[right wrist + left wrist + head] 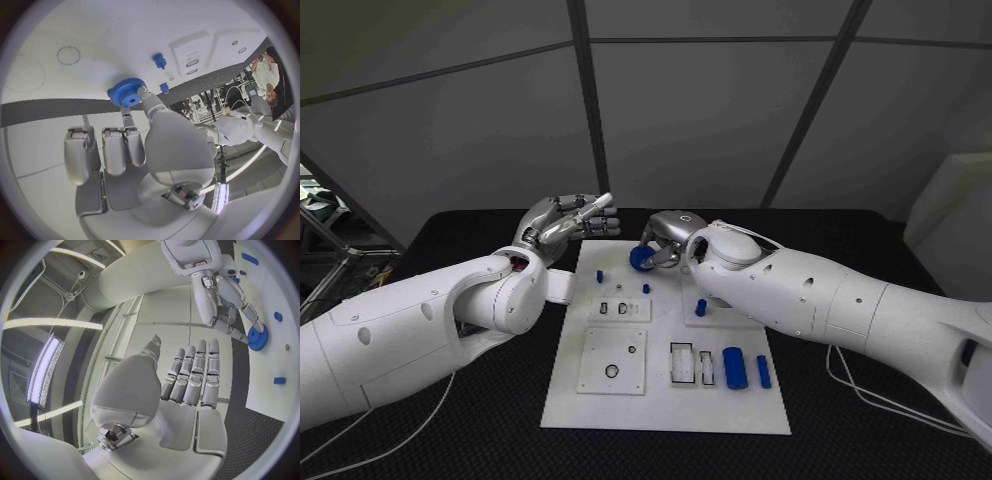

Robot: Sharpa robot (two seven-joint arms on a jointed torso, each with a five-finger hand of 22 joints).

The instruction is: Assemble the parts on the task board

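The white task board point(668, 405) lies in the middle of the black table. My right hand point(671, 240) hovers over its far end and pinches a blue gear point(643, 258) between thumb and fingertip; the wrist view shows that gear point(127, 92) at the tips of the right hand point(134, 150), close above the board point(56, 30). My left hand point(564, 224) is raised beside the board's far left corner, fingers straight and holding nothing. From the left wrist, the left hand point(190, 372) faces the right hand point(225, 305) and the gear point(256, 337).
Two blue cylinders point(733, 367) point(763, 371) lie near the board's right edge. Small blue pegs point(600, 275) point(646, 289) and a blue piece point(700, 308) stand farther back. A square plate point(613, 360) with a ring hole sits at the left. White cables point(855, 385) run on the table at right.
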